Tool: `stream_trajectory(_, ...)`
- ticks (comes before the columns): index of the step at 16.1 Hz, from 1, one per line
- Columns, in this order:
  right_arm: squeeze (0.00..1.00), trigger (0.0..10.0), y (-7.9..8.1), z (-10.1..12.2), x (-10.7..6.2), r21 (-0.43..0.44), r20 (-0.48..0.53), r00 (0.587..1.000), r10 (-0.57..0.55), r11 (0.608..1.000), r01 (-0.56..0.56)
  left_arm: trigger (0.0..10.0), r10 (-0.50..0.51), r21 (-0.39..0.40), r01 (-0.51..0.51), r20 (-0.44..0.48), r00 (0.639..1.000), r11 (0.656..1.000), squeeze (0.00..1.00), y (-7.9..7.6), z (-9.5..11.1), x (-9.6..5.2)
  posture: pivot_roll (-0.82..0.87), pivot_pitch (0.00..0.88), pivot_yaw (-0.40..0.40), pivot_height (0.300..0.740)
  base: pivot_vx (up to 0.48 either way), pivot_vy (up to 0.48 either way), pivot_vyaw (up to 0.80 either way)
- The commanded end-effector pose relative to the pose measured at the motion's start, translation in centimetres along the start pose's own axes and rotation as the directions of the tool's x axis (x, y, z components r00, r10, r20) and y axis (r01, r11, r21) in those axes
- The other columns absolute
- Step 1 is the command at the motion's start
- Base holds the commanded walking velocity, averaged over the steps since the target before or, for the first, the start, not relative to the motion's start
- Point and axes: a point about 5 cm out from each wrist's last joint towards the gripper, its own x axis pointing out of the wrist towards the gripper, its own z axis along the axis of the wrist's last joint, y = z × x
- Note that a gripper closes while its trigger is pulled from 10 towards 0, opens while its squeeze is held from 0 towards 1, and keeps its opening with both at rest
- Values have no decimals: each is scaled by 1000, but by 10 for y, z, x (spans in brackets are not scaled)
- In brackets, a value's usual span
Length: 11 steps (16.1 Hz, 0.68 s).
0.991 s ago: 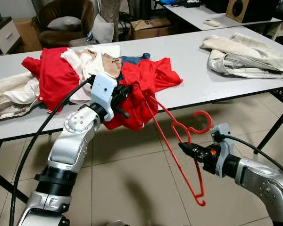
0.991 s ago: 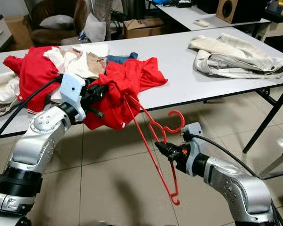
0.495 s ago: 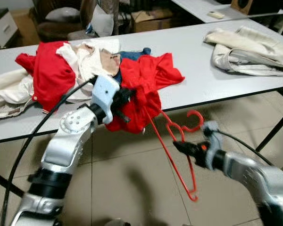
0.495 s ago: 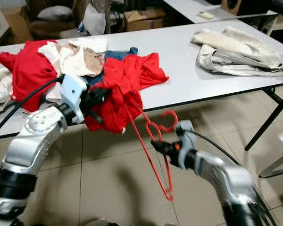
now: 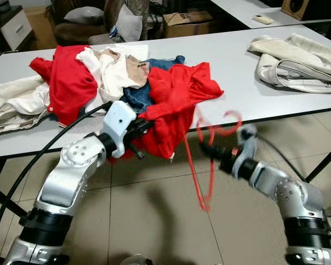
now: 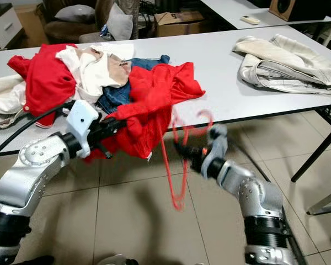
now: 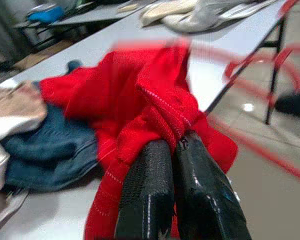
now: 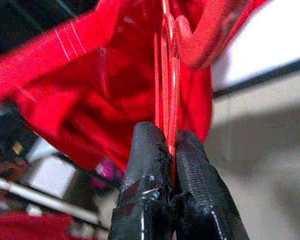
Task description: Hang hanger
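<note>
Table point(image 5: 237, 66): white top runs across in front of you, with a heap of clothes point(image 5: 94, 72) on your left part of it and a pale garment point(image 5: 298, 61) well apart on the right.
Red shirt point(image 5: 171, 105): it spills over the near table edge, partly on the top and partly hanging; this is the piece you are working.
Hanger point(image 5: 207, 160): red and motion-blurred, it sits just beside the shirt's hanging edge on your right side, hook point(image 5: 231, 121) uppermost near the table edge, long axis slanting down toward the floor.
Left gripper point(image 7: 177, 190): clenched on a bunched fold of the red shirt, holding it out off the table edge.
Right gripper point(image 8: 170, 150): pinched tight on the hanger's lower shoulder arm, just under the hook.
Key relation: the shirt lies to the left of the hanger and slightly above, so your right arm carries the hanger leftward toward the cloth your left arm presents.
Judgement: you likely need the hanger's lower shoulder end aimed into the shirt opening, which you cannot make out here.
</note>
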Motion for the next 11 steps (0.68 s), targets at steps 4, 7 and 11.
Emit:
stream_trajectory(4,0,10000,10,20,5,112,245,966,-81,992,55,0,157,-14,-158,-60,986,987,0,10,-10,-6,-68,0,76,740,0,0,0)
stream_trajectory(7,0,10000,12,25,19,308,338,933,-129,951,20,0,57,24,-55,-72,996,998,0,-8,-12,-4,-68,0,86,740,0,0,0)
stream_trajectory(11,0,10000,19,35,37,488,402,900,-168,871,-55,0,-87,32,89,-61,994,996,0,-28,-10,-6,-56,0,89,740,0,0,0)
